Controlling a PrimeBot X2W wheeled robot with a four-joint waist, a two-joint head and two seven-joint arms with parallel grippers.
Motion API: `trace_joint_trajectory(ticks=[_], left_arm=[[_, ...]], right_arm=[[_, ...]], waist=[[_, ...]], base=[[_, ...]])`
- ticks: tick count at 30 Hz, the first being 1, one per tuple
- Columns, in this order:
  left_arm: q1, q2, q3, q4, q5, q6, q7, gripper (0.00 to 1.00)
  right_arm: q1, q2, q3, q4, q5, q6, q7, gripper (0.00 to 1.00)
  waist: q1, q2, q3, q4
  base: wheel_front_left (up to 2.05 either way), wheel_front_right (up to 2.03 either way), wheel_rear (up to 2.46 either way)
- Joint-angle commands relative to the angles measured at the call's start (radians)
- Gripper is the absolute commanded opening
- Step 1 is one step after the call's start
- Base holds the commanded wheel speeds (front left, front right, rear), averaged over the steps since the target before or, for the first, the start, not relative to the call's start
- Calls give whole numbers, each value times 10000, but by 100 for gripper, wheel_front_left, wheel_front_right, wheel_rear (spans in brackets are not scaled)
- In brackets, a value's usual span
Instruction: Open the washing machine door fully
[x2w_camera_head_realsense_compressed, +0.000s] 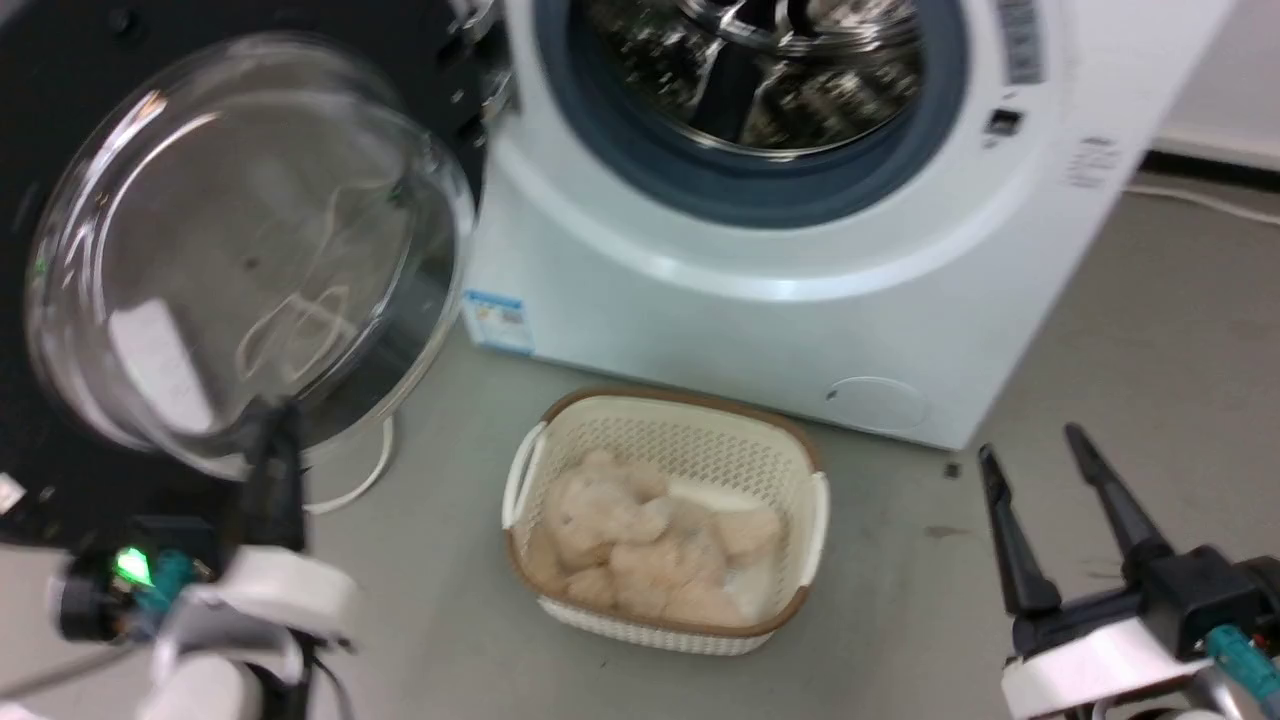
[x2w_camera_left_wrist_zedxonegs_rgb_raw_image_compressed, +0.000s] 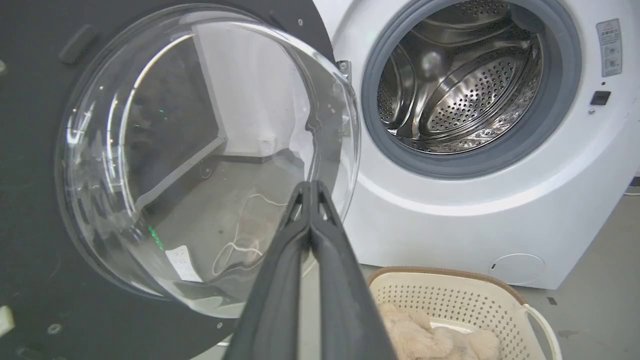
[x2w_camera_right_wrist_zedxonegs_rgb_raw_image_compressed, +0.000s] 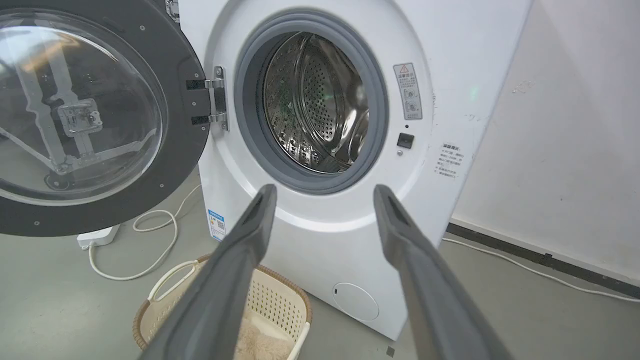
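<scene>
In the head view the washing machine door (x2w_camera_head_realsense_compressed: 60, 480) stands wide open at the left, its inner side with the bulging glass bowl turned toward the robot. To the right is the white washing machine (x2w_camera_head_realsense_compressed: 700, 320), with its steel drum (x2w_camera_head_realsense_compressed: 760, 70) uncovered. A cream basket (x2w_camera_head_realsense_compressed: 812, 478) sits on the grey floor (x2w_camera_head_realsense_compressed: 1150, 350) just in front of the machine, and a pale plush teddy bear lies in it. The left gripper (x2w_camera_head_realsense_compressed: 280, 418) rises at the near left, fingers pressed together, with its tips at the lower edge of the glass bowl. Whether they touch it cannot be told. The right gripper (x2w_camera_head_realsense_compressed: 1030, 442) is at the near right, well apart from the door, with its fingers spread and nothing between them.

In the left wrist view the two closed fingers meet at one point in front of the lower right part of the glass. The black door ring lies to the left and the open drum to the right.

In the right wrist view the spread fingers frame the drum opening. The door hangs from a metal hinge (x2w_camera_right_wrist_zedxonegs_rgb_raw_image_compressed: 216, 100) on the left side of the machine, and a white cable (x2w_camera_right_wrist_zedxonegs_rgb_raw_image_compressed: 150, 260) loops on the floor beneath it.
</scene>
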Motion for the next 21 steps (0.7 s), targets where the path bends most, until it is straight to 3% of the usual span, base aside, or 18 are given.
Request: trace_joint_trajectory(ticks=[1,4,5,6,7,8,17,21], left_arm=[[420,-203,-223,-446,75,103,88,0],[1016,-543,-492,-1174,16,225,101,0],[1188,-651,-566,-1349,-33,238,72,5],[1371,-768,-638,-1471,-132,213,38,43],[1547,-844,-718,-1542,-201,182,31,93],[1716,-899,-794,-1577,-247,160,33,100],[2458,-1363,-1194,-1373,-629,88,-48,100],[2603,-1264,-1212,-1254,-447,251,-110,100]], right_arm=[[251,50,23,-108,-219,-9,-58,100],[532,59,63,-274,-260,-9,-69,100],[634,61,60,-324,-211,-9,-62,100],[718,62,78,-341,-146,-9,-57,100],[797,62,91,-348,-99,-9,-41,100],[869,63,109,-346,-61,-9,-24,100],[1427,65,87,-224,199,-9,20,100],[1536,65,116,39,287,-9,182,100]], waist=[[2,0,-557,-572],[2,0,-872,-922],[2,0,-924,-1006],[2,0,-1003,-1125],[2,0,-1063,-1230],[2,0,-1117,-1329],[2,0,-1293,-1765],[2,0,-1321,-1944]], base=[[0,0,0],[0,0,0],[0,0,0],[0,0,0],[0,0,0],[0,0,0],[0,0,0],[0,0,0]])
